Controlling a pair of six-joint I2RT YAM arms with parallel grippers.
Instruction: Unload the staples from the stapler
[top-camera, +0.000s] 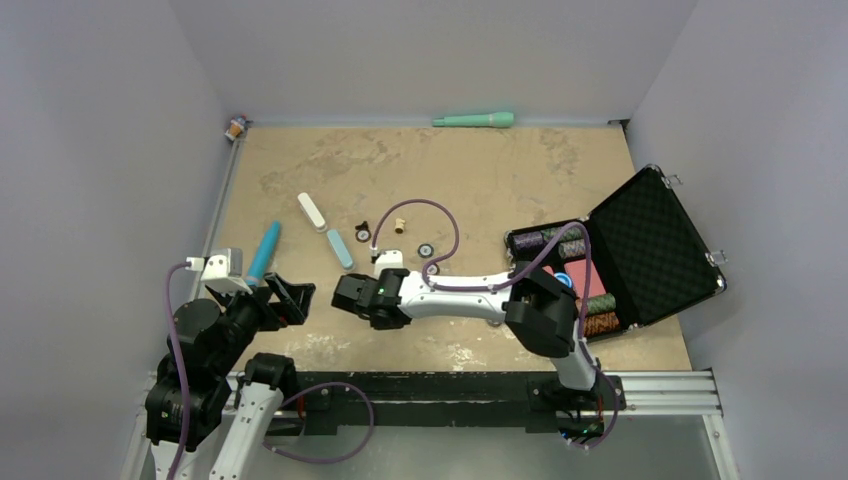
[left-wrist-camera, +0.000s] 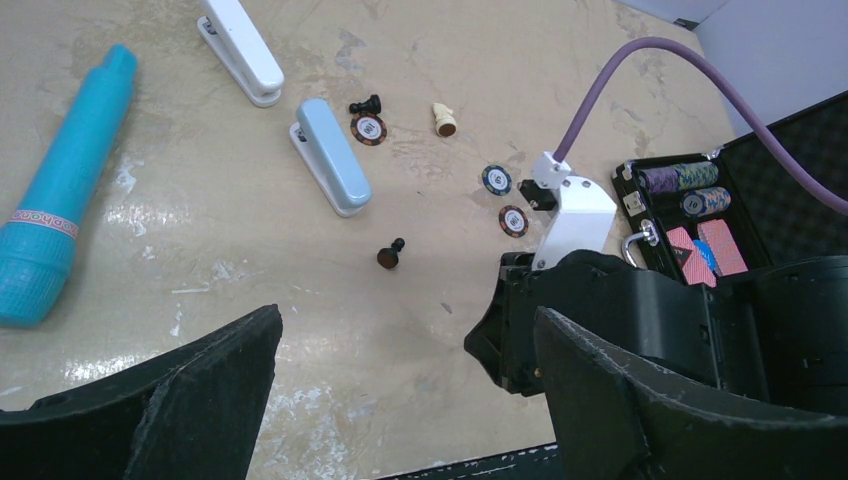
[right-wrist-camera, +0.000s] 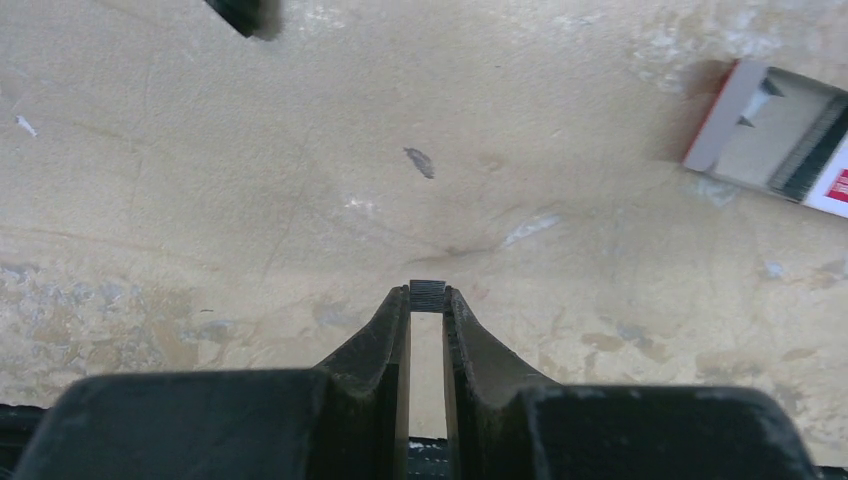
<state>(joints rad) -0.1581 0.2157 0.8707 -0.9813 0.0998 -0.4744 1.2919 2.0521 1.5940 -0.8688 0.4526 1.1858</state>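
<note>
The staples (right-wrist-camera: 428, 294) are pinched at the very tips of the right fingers (right-wrist-camera: 398, 325), which are almost closed on the short strip and held low over the bare tabletop (right-wrist-camera: 250, 200). The left fingers (left-wrist-camera: 205, 395) are spread wide and nothing is held in them.

The step in hand is judged to be the setting down of the strip. It is best lowered level until it is touching the tabletop or just above it. The fingers should then be eased apart only a little, so that the light strip is not flicked away or snapped, and drawn straight up.

A small box (right-wrist-camera: 745, 100) lies open near the fingers. A dark ribbed row, probably staples, is seen along one side of it, and the rest looks empty. A case (top-camera: 650, 235) stands open at the right of the tabletop, well apart from the strip. Stacks of chips (top-camera: 545, 240) and red cards (left-wrist-camera: 700, 245) are kept in its compartments. A white stapler (top-camera: 312, 211) and a blue stapler (top-camera: 340, 248) lie beyond the arms. Which of them was loaded cannot be told.
</note>
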